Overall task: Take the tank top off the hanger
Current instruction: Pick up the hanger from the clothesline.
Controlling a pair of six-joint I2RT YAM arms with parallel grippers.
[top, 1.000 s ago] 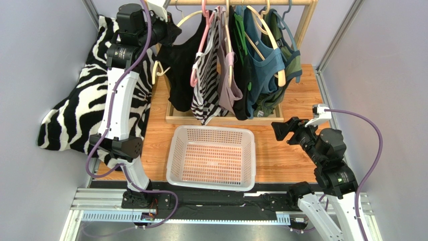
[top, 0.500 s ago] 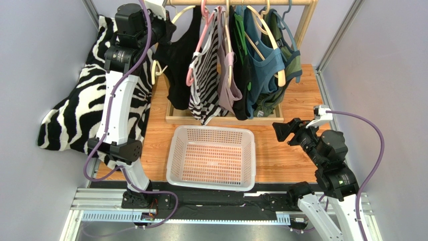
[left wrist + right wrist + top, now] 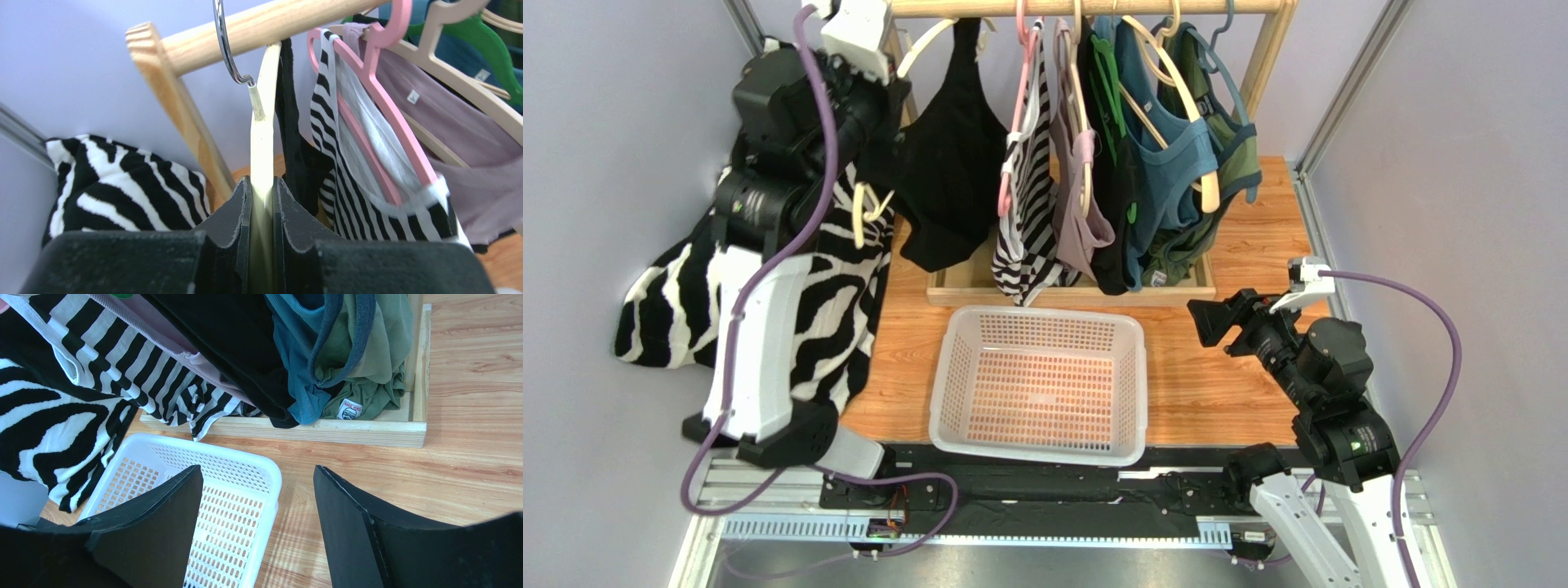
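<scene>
A black tank top [image 3: 946, 172] hangs on a cream hanger [image 3: 922, 47] at the left end of the wooden rail [image 3: 1075, 7]. My left gripper [image 3: 876, 123] is shut on that hanger's left arm, high up beside the rail. In the left wrist view the cream hanger [image 3: 263, 141] runs between my closed fingers [image 3: 236, 208], its metal hook [image 3: 224, 37] off the rail [image 3: 258, 27], with the black top [image 3: 293, 153] behind it. My right gripper [image 3: 1210, 316] is open and empty, low at the right; in its wrist view [image 3: 258, 502] it points over the basket's corner.
Several other garments hang to the right: a zebra-striped top [image 3: 1026, 208] on a pink hanger, then mauve, black, teal and green ones. A white basket [image 3: 1038, 321] sits in front of the rack's wooden base [image 3: 1075, 292]. A zebra-print cloth [image 3: 683, 294] lies at the left.
My left arm has swung left and outward with the cream hanger, pulling the black tank top away from the striped one. The right arm has not moved.
</scene>
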